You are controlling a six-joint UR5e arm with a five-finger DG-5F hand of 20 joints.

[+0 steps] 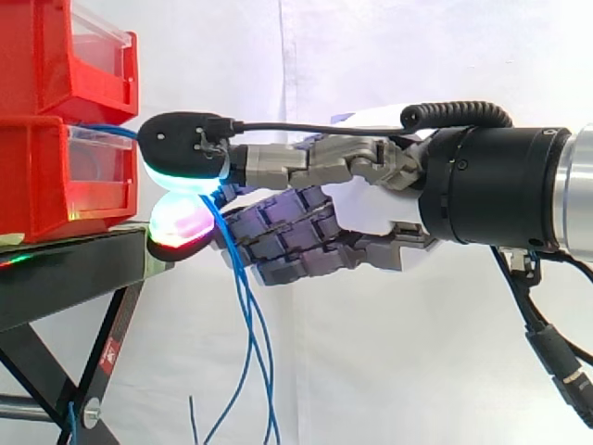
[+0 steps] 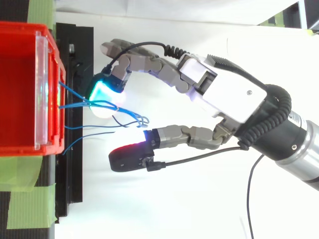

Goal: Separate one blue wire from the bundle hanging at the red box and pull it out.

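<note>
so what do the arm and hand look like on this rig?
The hand has a white palm shell and grey metal finger links. Its fingertips are thick black-backed pads glowing cyan, white and red. Behind it sits a black cylindrical wrist, then a silver arm.

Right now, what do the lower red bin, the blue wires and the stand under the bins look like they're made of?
Lower red bin: moulded plastic, glossy, with a clear front panel. Blue wires: thin and flexible, probably plastic-insulated; they hang in soft curves. Stand: likely painted metal, matte black, with straight bars.
</note>
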